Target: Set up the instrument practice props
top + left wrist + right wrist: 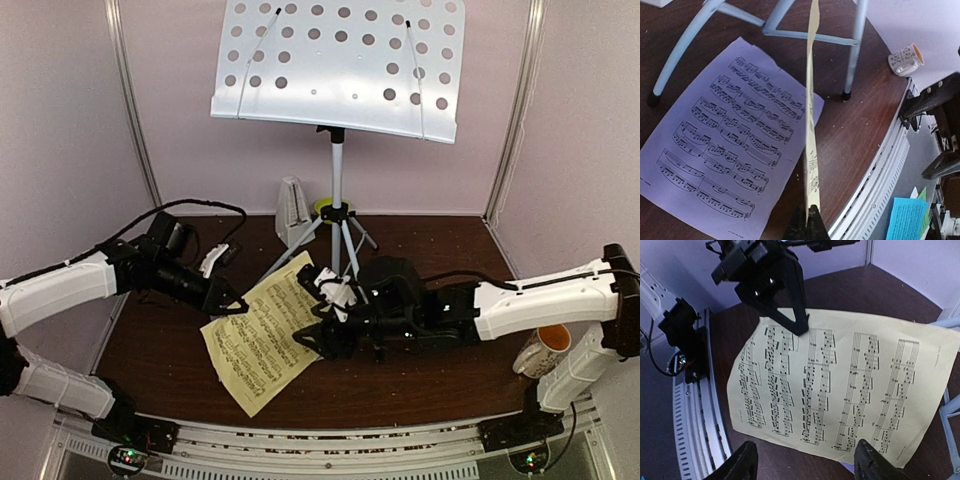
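The yellow sheet of music [262, 345] is lifted off the dark table, and my left gripper [237, 306] is shut on its left edge. In the left wrist view the sheet [811, 125] shows edge-on, pinched in the jaws [810, 219]. The lilac sheet [725, 145] lies flat on the table beneath it. My right gripper [325, 330] is open at the yellow sheet's right edge, its fingers [742, 464] wide apart just above that edge of the sheet [850, 380]. The white perforated music stand [340, 65] stands on its grey tripod [337, 215] at the back. The white metronome [292, 208] stands left of the tripod.
A white mug with an orange inside [545, 350] stands at the right, near the right arm. A small green bowl [325, 208] sits behind the tripod. Tripod legs [682, 47] spread over the table's middle. The metal rail [330, 450] runs along the front edge.
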You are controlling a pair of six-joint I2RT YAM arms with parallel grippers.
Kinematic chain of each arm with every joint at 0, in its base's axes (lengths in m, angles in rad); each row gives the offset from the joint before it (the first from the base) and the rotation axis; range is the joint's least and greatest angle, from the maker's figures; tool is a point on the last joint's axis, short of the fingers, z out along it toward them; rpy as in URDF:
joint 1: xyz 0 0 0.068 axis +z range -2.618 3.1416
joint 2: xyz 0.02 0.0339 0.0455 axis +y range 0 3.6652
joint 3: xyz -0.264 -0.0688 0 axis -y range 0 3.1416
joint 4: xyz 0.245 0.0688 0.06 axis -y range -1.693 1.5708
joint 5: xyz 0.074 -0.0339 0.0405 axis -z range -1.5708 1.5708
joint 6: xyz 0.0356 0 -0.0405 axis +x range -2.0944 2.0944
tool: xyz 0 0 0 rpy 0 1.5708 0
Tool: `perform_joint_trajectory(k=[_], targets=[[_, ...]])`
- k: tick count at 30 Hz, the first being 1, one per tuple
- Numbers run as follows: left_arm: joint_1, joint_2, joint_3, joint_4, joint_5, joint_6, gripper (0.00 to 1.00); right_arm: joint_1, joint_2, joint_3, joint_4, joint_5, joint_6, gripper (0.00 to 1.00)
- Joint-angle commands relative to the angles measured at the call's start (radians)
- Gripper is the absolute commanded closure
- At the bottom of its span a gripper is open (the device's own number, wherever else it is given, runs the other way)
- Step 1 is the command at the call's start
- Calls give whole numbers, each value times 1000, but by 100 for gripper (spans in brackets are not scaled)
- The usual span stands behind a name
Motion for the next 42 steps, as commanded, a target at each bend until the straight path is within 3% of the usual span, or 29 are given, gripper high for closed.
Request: perform_joint_trajectory(k=[1,5,9,13,20,32,42], targets=[[-57,-66,89,-215,-34,166,100,7,-125,40,-35,-91,-90,29],[-123,-106,155,-333,-50,249,100,10,-220,81,-154,-138,-172,3],[-180,-144,201,-391,-40,300,100,15,-231,185,-338,-165,-276,0],[-237,-156,247,-445,-25,345,100,18,-219,296,-484,-174,-324,4],[-324,-154,260,-441,17,386,100,17,-241,321,-530,-223,-251,11],[-473,-50,339,-440,-59,455,100,18,-190,281,-526,-409,-81,22],[-526,1,390,-438,-103,510,100,19,-132,254,-515,-426,-33,34]])
